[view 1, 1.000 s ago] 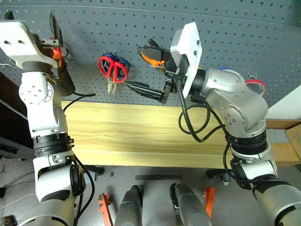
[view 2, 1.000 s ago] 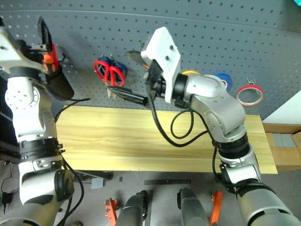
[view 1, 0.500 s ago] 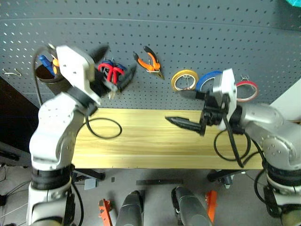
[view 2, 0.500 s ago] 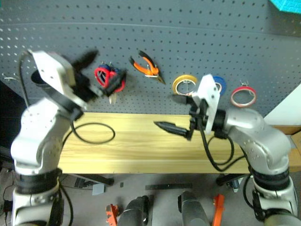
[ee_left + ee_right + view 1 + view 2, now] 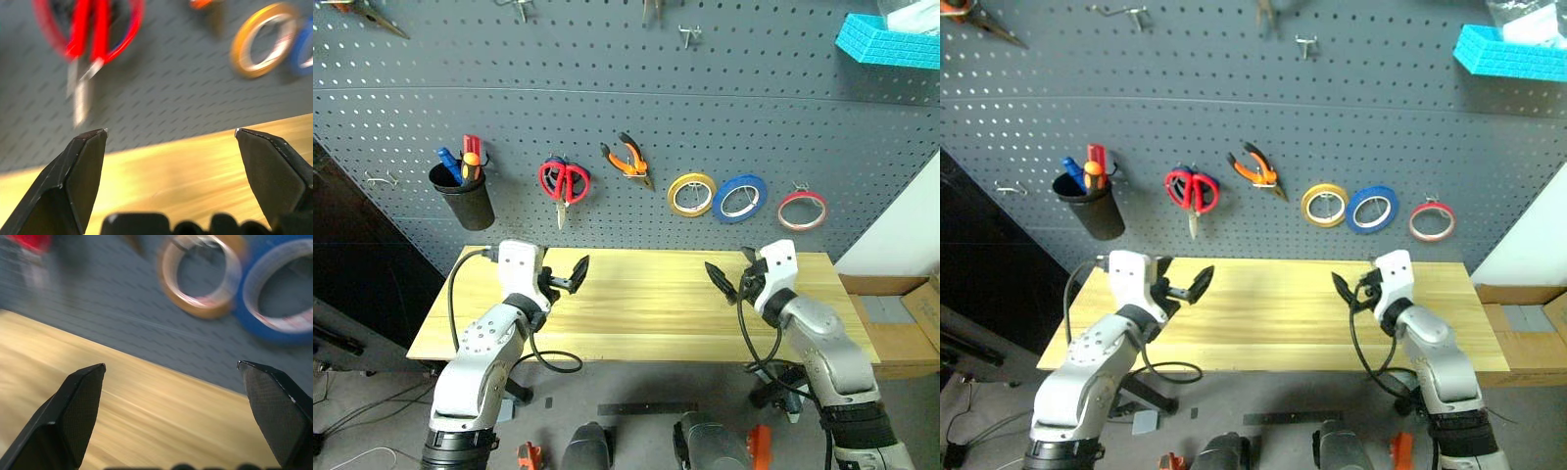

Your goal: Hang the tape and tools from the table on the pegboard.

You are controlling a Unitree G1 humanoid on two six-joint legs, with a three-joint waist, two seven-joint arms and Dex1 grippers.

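Both arms have dropped from the pegboard (image 5: 607, 98) to hover over the table (image 5: 646, 304), left gripper (image 5: 566, 279) and right gripper (image 5: 732, 277) spread wide and empty, red tape (image 5: 802, 210), red-handled scissors (image 5: 564, 183), pliers (image 5: 628, 160) and screwdriver (image 5: 470, 157) all hung, job looking done.

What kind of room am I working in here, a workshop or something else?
Most likely a workshop tool wall: a dark grey pegboard with scissors, pliers and tape rolls on hooks, above a plank-top wooden table.

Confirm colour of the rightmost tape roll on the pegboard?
Red: the tape hangs rightmost on the pegboard, clearest in the left eye view.
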